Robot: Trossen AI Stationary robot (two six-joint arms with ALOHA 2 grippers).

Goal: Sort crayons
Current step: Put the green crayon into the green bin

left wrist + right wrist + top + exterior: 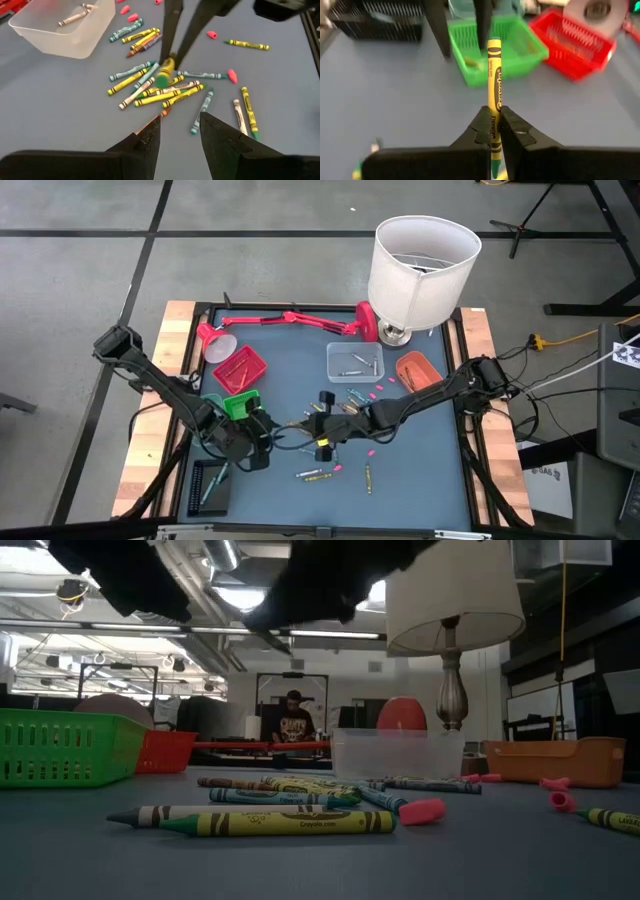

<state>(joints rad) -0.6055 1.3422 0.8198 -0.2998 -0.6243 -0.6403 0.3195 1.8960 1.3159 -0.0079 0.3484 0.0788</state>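
Many crayons (150, 95) lie loose in a heap on the blue table top, with more scattered about (313, 475). My right gripper (494, 122) is shut on a yellow crayon (493, 75) over the heap; the crayon's free end points toward the green tray (492, 47). My left gripper (180, 135) stands open just left of it, facing the heap and the held crayon (165, 74), with nothing between its fingers. In the high view the two grippers meet near the table's middle (290, 430). My right gripper pinches the yellow crayon between its two fingers, on the wrapper below its middle (494, 116). The fingers slant down from the table's right side. The crayon sticks out forward past the fingertips, and a short end shows behind them. It is lifted clear of the table.
A green tray (238, 405) and a red tray (240, 367) stand at the left, a black tray (208, 485) near the front left, a clear tub (355, 362) and an orange tray (418, 370) at the back. A white lamp (420, 265) and a pink desk lamp (290, 320) stand along the far edge.
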